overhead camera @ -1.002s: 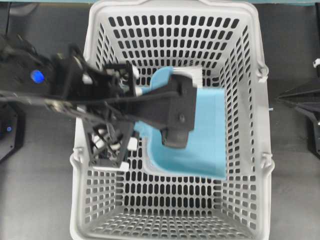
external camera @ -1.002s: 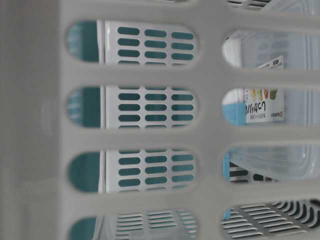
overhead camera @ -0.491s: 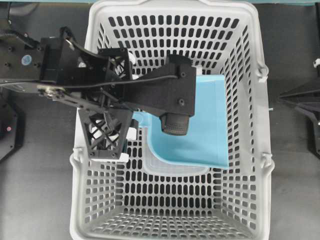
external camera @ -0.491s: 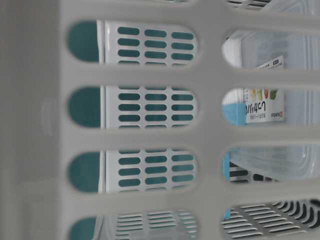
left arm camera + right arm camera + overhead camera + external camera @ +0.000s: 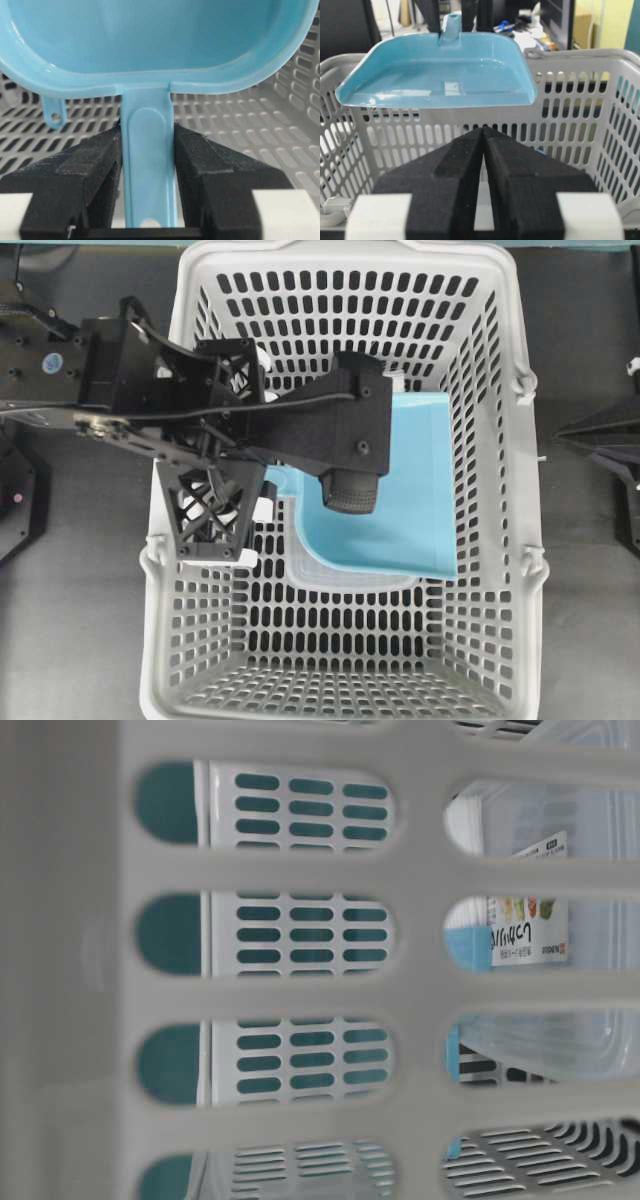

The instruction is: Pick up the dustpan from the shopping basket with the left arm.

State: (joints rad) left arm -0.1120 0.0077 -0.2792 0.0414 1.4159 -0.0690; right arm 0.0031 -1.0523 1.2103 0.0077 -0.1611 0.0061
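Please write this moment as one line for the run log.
left gripper: shut on dustpan handle | dustpan: lifted above shopping basket rim | right gripper: shut, empty, outside basket

one light blue dustpan (image 5: pixel 420 490), one grey shopping basket (image 5: pixel 340 265), two black robot arms – left arm (image 5: pixel 200 420) plus right arm (image 5: pixel 610 455) at edge, one printed label (image 5: pixel 527 930) behind basket slots
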